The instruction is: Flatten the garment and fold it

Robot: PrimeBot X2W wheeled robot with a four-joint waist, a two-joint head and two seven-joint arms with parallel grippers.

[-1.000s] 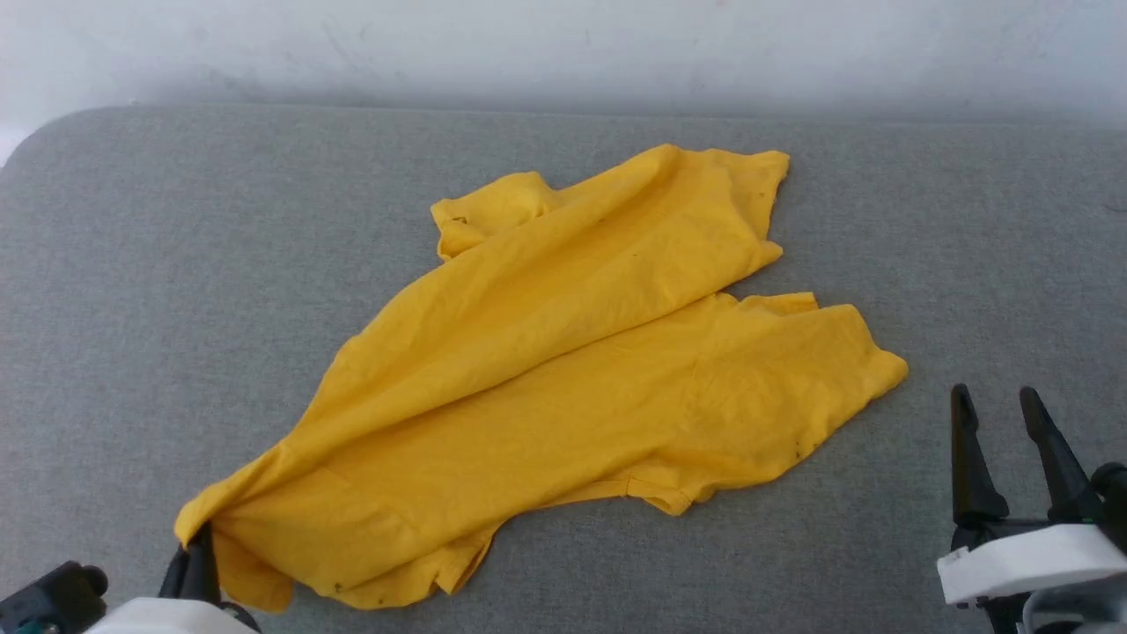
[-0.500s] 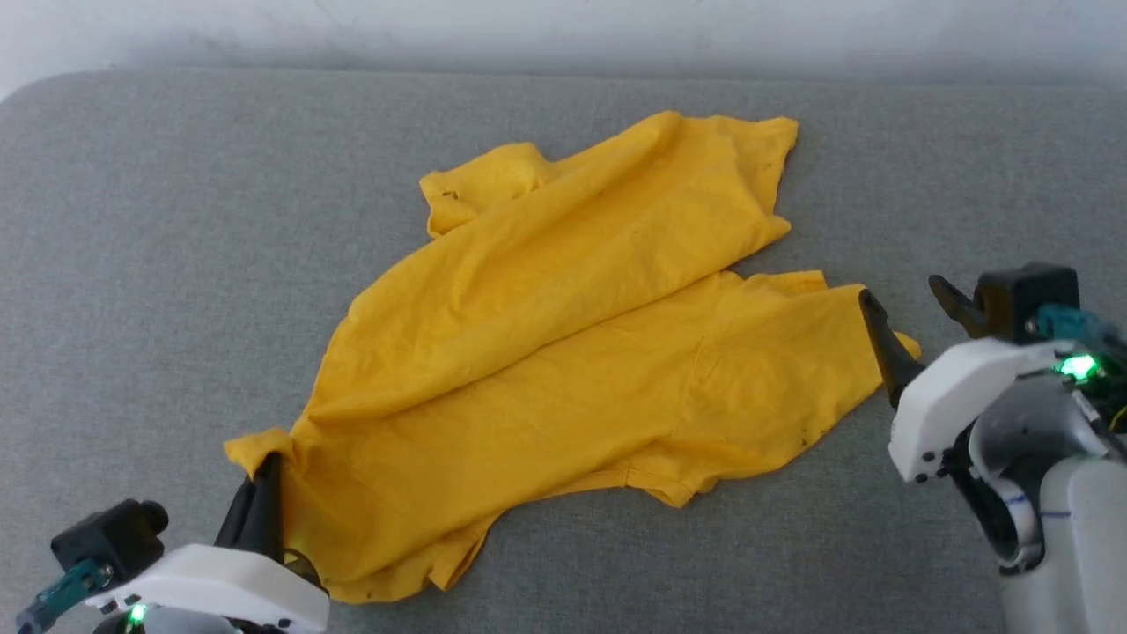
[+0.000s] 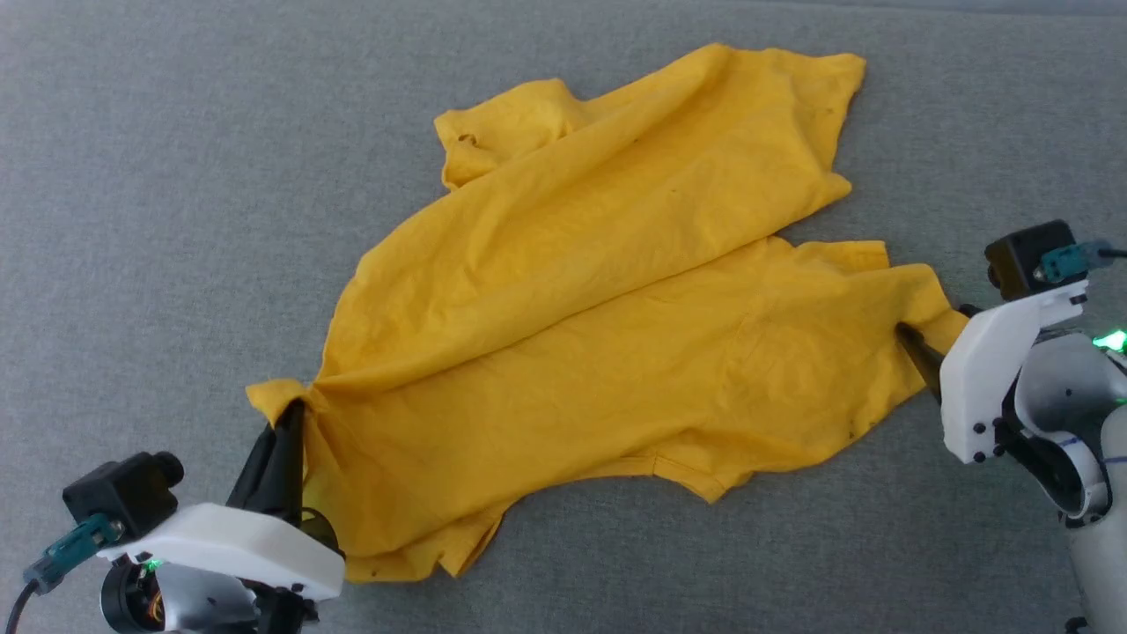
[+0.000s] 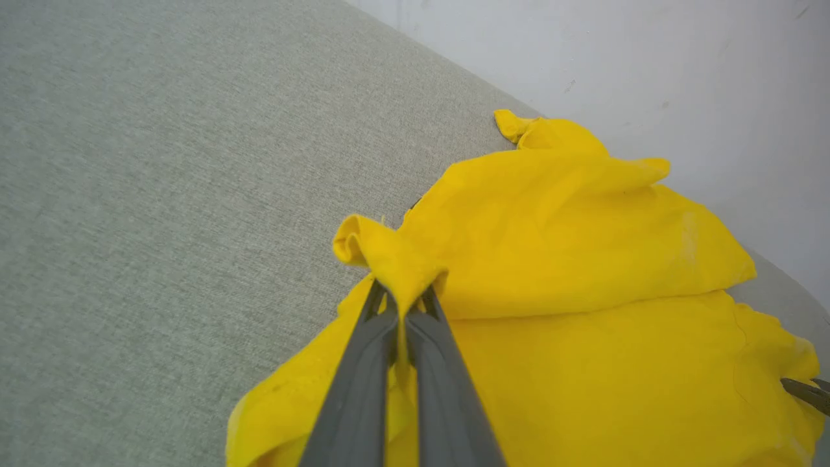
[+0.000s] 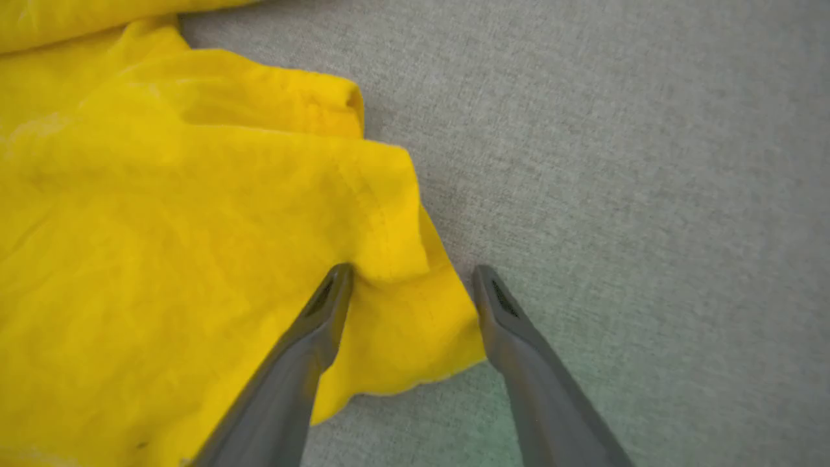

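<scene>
Left claw point(image 4: 402, 295), lower left, is pinched tight on a bunched corner of the garment point(image 3: 599, 299), which sprawls mid-frame on grey fabric point(image 3: 176, 176). Right claw point(image 5: 413, 272) gapes wide astride the opposite corner. This looks like the flattening step: next, close the right claw and draw the corners apart.

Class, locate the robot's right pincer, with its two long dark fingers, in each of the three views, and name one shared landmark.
Head view: right pincer at the right edge, straddling a corner of the mustard-yellow T-shirt.
Left wrist view: its fingertips at the lower right edge.
Right wrist view: at bottom centre, open around that corner.
Shared landmark: that T-shirt corner.
</scene>
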